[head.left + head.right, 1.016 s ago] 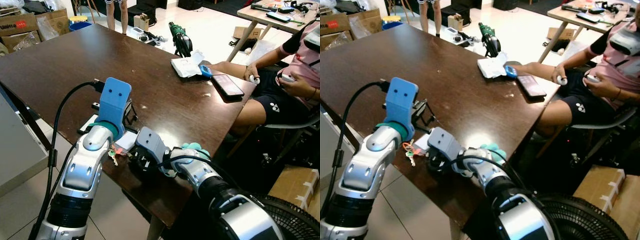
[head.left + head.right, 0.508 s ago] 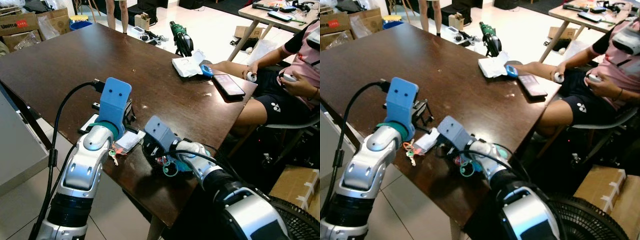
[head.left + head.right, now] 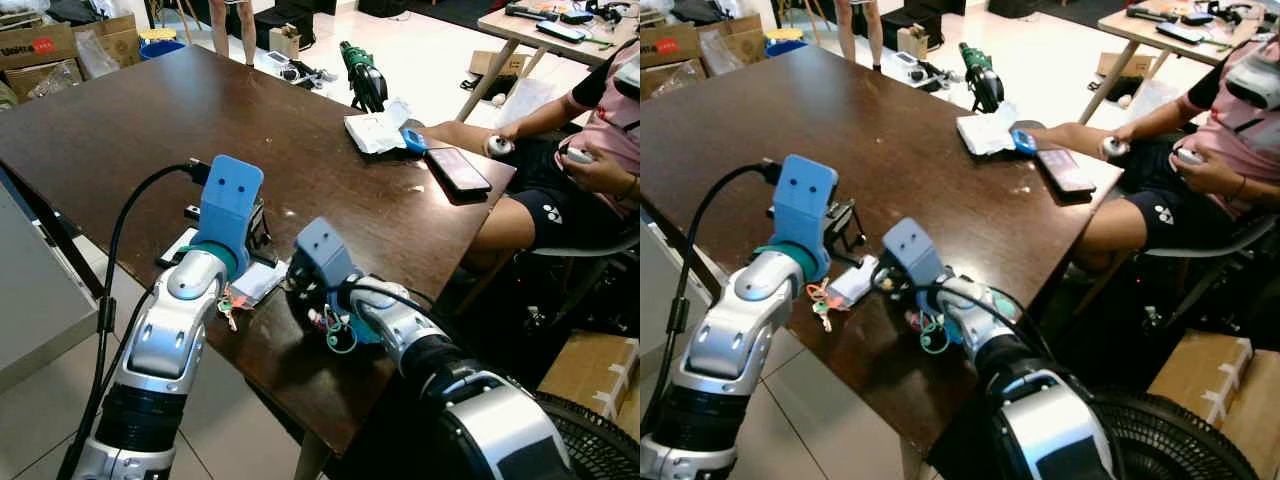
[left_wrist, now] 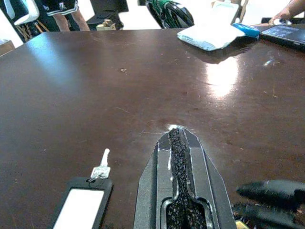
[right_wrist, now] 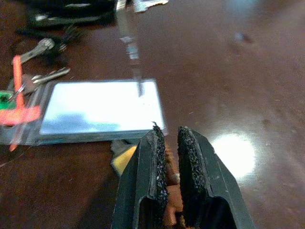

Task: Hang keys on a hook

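My right gripper (image 5: 167,136) hovers low over the dark table (image 3: 150,120) near its front edge. It is shut on a key bunch (image 3: 333,328) with a teal ring and pink bits that dangles under it; an orange-brown piece shows between the fingers. Just beyond the fingertips lie a white card in a clear sleeve (image 5: 100,107) and loose keys with an orange tag (image 3: 230,304). My left gripper (image 4: 175,134) is shut and stays raised above the table beside these. A black tag with a small key (image 4: 83,200) lies next to it.
A seated person (image 3: 590,150) holding white controllers is at the table's right end. A phone (image 3: 458,170), a white cloth (image 3: 375,130) and a coil of green and black cable (image 3: 362,80) lie at the far right. Cardboard boxes (image 3: 60,50) stand at the far left and a fan (image 3: 590,430) at the lower right.
My right gripper has moved from the table's front edge up and further over the table, and the teal-ringed key bunch now hangs beneath it. The left arm has stayed still.
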Controlling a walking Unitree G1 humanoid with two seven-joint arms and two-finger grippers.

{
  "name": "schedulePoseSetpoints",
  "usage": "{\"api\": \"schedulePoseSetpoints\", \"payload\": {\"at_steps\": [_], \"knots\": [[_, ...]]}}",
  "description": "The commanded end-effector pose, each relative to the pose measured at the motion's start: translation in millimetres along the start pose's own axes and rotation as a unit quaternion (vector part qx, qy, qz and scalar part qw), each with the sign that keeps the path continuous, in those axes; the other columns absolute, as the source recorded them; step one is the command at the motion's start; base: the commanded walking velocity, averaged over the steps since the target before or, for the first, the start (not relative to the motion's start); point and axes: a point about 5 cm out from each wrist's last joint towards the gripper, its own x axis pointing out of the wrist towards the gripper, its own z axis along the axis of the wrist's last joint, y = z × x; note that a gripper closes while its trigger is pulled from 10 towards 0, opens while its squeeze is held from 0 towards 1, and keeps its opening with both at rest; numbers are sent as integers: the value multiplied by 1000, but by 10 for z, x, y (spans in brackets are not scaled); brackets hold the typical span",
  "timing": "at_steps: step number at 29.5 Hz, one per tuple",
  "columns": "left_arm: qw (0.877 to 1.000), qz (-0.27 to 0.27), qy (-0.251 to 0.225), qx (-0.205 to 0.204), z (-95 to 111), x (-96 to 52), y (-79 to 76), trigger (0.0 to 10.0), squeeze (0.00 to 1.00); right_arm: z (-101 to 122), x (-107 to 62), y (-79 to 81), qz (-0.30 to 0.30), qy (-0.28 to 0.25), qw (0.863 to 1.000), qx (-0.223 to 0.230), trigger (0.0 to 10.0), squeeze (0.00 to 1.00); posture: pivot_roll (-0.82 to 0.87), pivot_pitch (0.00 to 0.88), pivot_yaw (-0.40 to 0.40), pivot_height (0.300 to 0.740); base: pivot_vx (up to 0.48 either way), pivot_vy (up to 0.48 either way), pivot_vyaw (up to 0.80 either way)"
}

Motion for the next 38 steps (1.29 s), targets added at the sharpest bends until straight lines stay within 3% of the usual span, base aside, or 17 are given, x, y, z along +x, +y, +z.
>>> {"api": "schedulePoseSetpoints", "payload": {"at_steps": [1, 4, 5, 6, 7, 11, 12, 13, 14, 19, 20, 23, 24, 29, 34, 38], "knots": [[1000, -4, 1, -5, -13, -4, -8, 10000, 0, -3, 4, -34, -26, 5, 999, 25, 10000, 0, 117, 148, 61, 740, 0, 0, 0], [1000, -4, 1, -5, -13, -4, -8, 10000, 0, -3, 4, -34, -26, 5, 999, 25, 10000, 0, 117, 148, 61, 740, 0, 0, 0], [1000, -4, 1, -5, -14, -3, -8, 10000, 0, 32, -28, -165, -76, -2, 996, 38, 10000, 820, 113, 149, 62, 740, 0, 0, 0], [1000, -4, 1, -5, -14, -3, -8, 10000, 0, 32, -28, -165, -76, -2, 996, 38, 10000, 820, 113, 149, 62, 740, 0, 0, 0], [1000, -5, 1, -4, -17, -5, -12, 10000, 0, 40, -72, -287, -115, -7, 992, 60, 10000, 1000, 107, 150, 64, 740, 0, 0, 0], [1000, -6, 2, -4, -23, -12, -15, 10000, 0, -45, -100, -305, -108, 6, 990, 95, 10000, 1000, 112, 151, 65, 740, 0, 0, 0], [1000, -5, 3, -3, -29, -16, -12, 10000, 0, -108, -89, -235, -82, 16, 990, 111, 10000, 0, 112, 151, 65, 740, 0, 0, 0], [1000, -5, 3, -3, -29, -16, -12, 10000, 0, -108, -89, -235, -82, 16, 990, 111, 10000, 0, 112, 151, 65, 740, 0, 0, 0], [1000, -5, 4, -3, -34, -20, -9, 10000, 0, -161, -80, -180, -71, 26, 990, 120, 10000, 1000, 113, 152, 65, 740, 0, 0, 0], [1000, -4, 6, -4, -46, -34, -13, 10000, 0, -212, -69, -123, -68, 33, 988, 134, 10000, 1000, 109, 151, 66, 740, 0, 0, 0], [1000, -4, 6, -5, -49, -35, -17, 10000, 0, -217, -66, -110, -64, 36, 989, 132, 10000, 706, 109, 151, 66, 740, 0, 0, 0], [1000, -5, 6, -5, -51, -36, -19, 10000, 0, -221, -64, -101, -61, 38, 989, 130, 10000, 706, 109, 151, 66, 740, 0, 0, 0], [1000, -5, 6, -5, -51, -37, -22, 10000, 0, -229, -57, -77, -54, 41, 990, 126, 10000, 0, 110, 148, 63, 740, 0, 0, 0], [1000, -3, 6, -6, -52, -36, -18, 10000, 0, -208, -15, 109, 20, 31, 997, 75, 10000, 0, 111, 143, 60, 740, 0, 0, 0], [1000, -5, 5, -6, -55, -38, -24, 10000, 0, -251, -29, 144, 17, 38, 998, 41, 10000, 0, 98, 137, 59, 740, 0, 0, 0], [1000, -6, 5, -6, -57, -38, -29, 10000, 0, -267, -37, 172, 11, 36, 997, 67, 10000, 0, 89, 137, 59, 740, 0, 0, 0]]}}
